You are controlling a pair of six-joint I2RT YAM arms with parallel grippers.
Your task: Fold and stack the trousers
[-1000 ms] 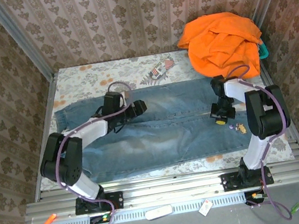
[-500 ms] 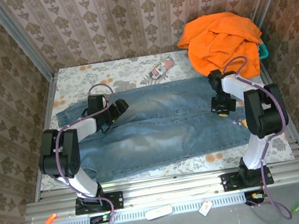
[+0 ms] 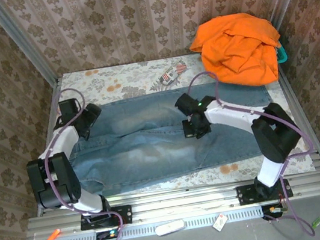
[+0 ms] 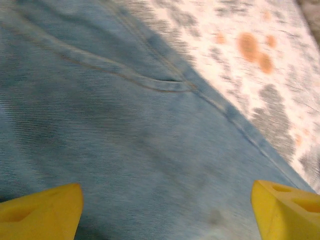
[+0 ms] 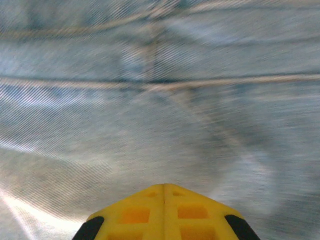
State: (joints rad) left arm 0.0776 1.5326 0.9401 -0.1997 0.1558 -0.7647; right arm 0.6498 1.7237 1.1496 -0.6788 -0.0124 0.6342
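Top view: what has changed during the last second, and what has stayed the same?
The left gripper, open, moved left over the jeans to their left end. The right gripper, shut, moved left from the right end to the middle. Nothing was gripped or let go. The jeans stay flat and the orange garment is unmoved.

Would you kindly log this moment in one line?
trousers: spread flat, unfolded | left gripper: open above their far-left edge | right gripper: shut over their middle
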